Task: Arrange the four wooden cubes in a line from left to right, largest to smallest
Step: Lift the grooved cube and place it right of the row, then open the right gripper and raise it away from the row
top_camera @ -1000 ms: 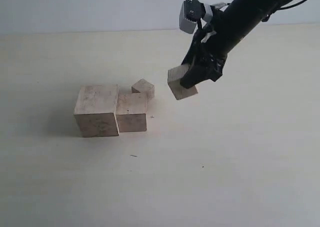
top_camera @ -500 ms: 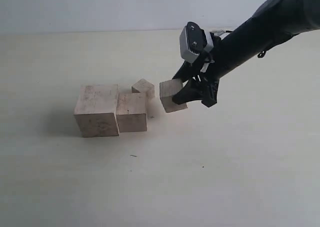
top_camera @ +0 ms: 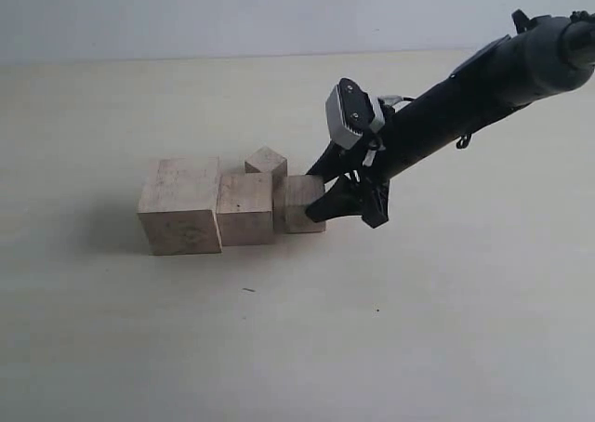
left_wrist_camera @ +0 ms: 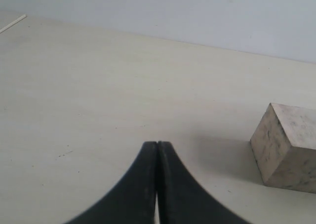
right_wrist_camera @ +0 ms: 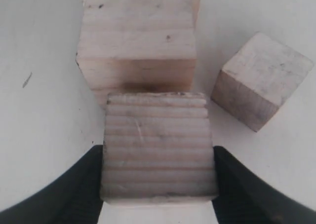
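The largest wooden cube [top_camera: 181, 204] stands on the pale table with the second-largest cube [top_camera: 245, 207] touching its right side. My right gripper [top_camera: 321, 202] is shut on the third cube [top_camera: 301, 202], which sits low at the table, a small gap from the second cube's right side; in the right wrist view this cube [right_wrist_camera: 159, 146] fills the space between the black fingers [right_wrist_camera: 84, 182]. The smallest cube [top_camera: 267, 162] lies rotated just behind the row, also seen as the smallest cube [right_wrist_camera: 261, 80]. My left gripper [left_wrist_camera: 157, 144] is shut on nothing, away from the row, with the largest cube [left_wrist_camera: 289, 147] nearby.
The pale table [top_camera: 418, 329] stretches bare in front of and to the right of the row. My right arm [top_camera: 474, 87] slants down from the upper right. A light wall [top_camera: 186, 13] backs the table.
My right gripper carried the third cube down and leftward from mid-air to the table beside the second cube. The other three cubes stayed put.
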Tool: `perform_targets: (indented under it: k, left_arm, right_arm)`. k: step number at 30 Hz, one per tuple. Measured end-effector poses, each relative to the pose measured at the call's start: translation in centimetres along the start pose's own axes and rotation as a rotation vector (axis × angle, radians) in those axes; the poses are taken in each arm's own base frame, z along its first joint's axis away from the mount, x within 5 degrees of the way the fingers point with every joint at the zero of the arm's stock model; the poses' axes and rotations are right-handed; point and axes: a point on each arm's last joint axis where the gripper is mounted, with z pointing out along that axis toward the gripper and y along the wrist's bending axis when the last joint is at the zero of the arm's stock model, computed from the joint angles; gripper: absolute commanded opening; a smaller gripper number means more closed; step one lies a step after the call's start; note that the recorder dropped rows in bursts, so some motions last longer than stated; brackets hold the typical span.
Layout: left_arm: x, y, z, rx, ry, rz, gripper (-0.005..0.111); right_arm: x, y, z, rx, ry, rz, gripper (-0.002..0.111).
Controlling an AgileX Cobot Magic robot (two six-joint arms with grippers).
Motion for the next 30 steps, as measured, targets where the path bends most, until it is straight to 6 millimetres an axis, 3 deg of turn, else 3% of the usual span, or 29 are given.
perform_targets:
  k: [13, 16, 20, 30]
  left_arm:
    - [0.0, 0.0, 0.0, 0.0, 0.0, 0.0, 0.0]
    - [0.0, 0.0, 0.0, 0.0, 0.0, 0.0, 0.0]
    - [0.0, 0.0, 0.0, 0.0, 0.0, 0.0, 0.0]
    - [0.0, 0.0, 0.0, 0.0, 0.0, 0.0, 0.0]
  right_arm:
    - [0.23, 0.02, 0.51, -0.014, -0.036, 0.038, 0.0]
    - [0.23, 0.07, 0.51, -0.02, -0.036, 0.036, 0.005]
    - [0.26, 0.21, 0.52, -0.036, -0.035, 0.057, 0.018]
    - [0.25, 0.26, 0.52, -0.043, -0.035, 0.097, 0.062]
